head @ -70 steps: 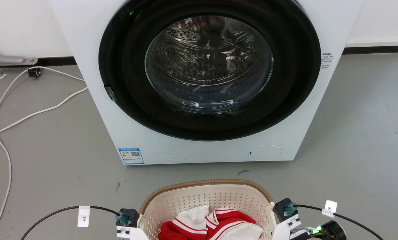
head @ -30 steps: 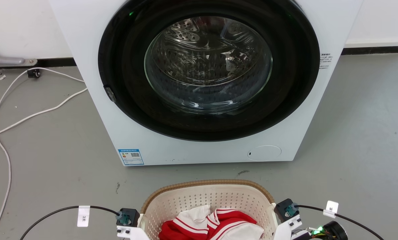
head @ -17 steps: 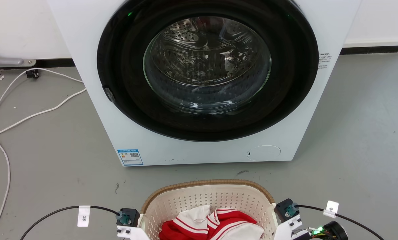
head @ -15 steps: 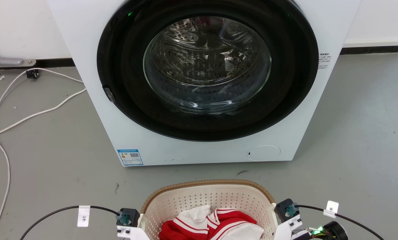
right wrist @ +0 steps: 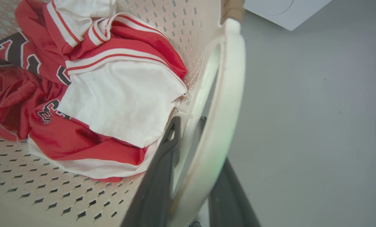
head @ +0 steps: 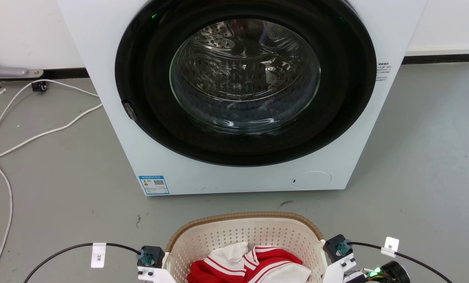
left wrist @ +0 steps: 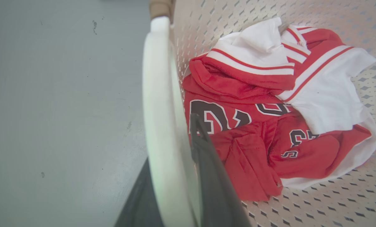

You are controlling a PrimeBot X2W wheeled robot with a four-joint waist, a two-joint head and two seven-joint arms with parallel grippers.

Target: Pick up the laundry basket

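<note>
The cream perforated laundry basket (head: 242, 232) with its brown woven rim sits at the bottom middle of the head view, in front of the washing machine. A red and white jersey (head: 250, 265) lies crumpled inside it. In the left wrist view my left gripper (left wrist: 172, 142) is shut on the basket's white loop handle (left wrist: 158, 94), one dark finger (left wrist: 207, 164) inside the basket wall and the other outside. In the right wrist view my right gripper (right wrist: 189, 124) clamps the opposite white handle (right wrist: 229, 94) the same way. Whether the basket's base touches the floor is hidden.
A white front-loading washing machine (head: 160, 157) with its round glass door (head: 244, 74) shut stands just beyond the basket. White cables (head: 6, 149) trail over the grey floor at the left. Black cables (head: 61, 249) run from both wrists (head: 411, 259).
The head view wobbled slightly sideways and came back. The basket, the jersey and both wrists keep their places.
</note>
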